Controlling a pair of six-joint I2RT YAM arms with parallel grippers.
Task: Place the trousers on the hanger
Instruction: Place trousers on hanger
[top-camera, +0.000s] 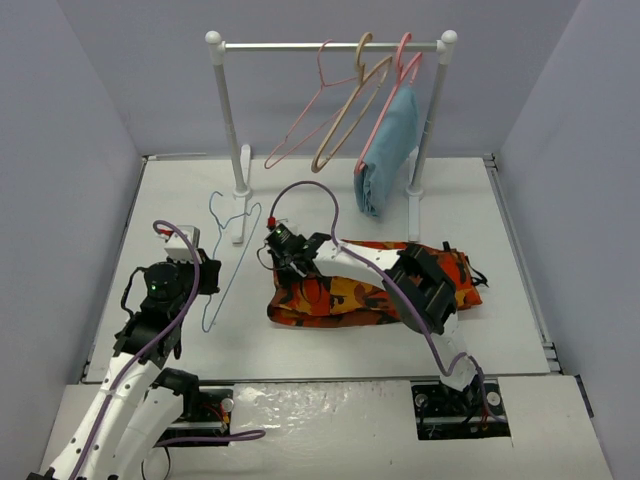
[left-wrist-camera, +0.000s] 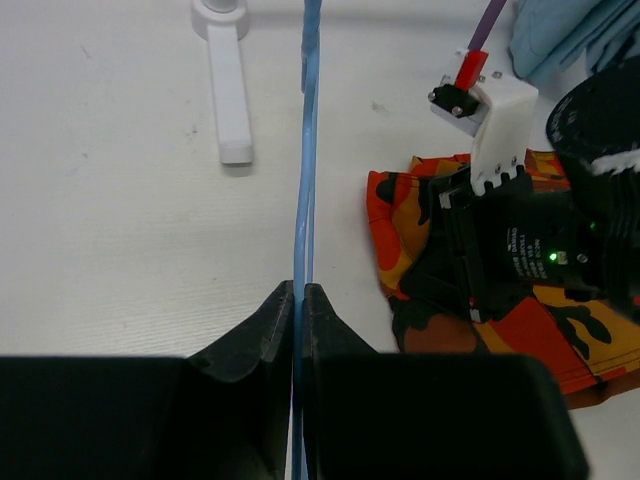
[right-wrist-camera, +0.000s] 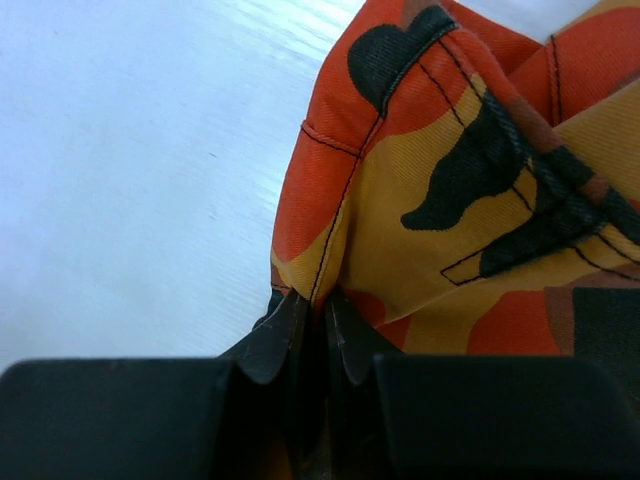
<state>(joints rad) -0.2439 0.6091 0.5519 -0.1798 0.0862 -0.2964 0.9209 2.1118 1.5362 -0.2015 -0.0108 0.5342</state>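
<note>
The hanger (left-wrist-camera: 305, 150), at the tabletop's (top-camera: 180, 190) left, is pinched by the left pincer (left-wrist-camera: 298, 296), seemingly along one straight wire. Just right of it, the flat-lying trousers (top-camera: 335, 298) are clamped at an edge by the right pincer (right-wrist-camera: 312, 305)

A lab test cell: plain grey walls (top-camera: 70, 120) box in a white table (top-camera: 330, 350) holding a small garment rail (top-camera: 290, 46)

Orange, red, yellow and dark-brown camouflage trousers (top-camera: 340, 298), light-blue hanger (top-camera: 231, 268), white table (top-camera: 330, 200), plain light-blue garment (top-camera: 390, 140)
</note>
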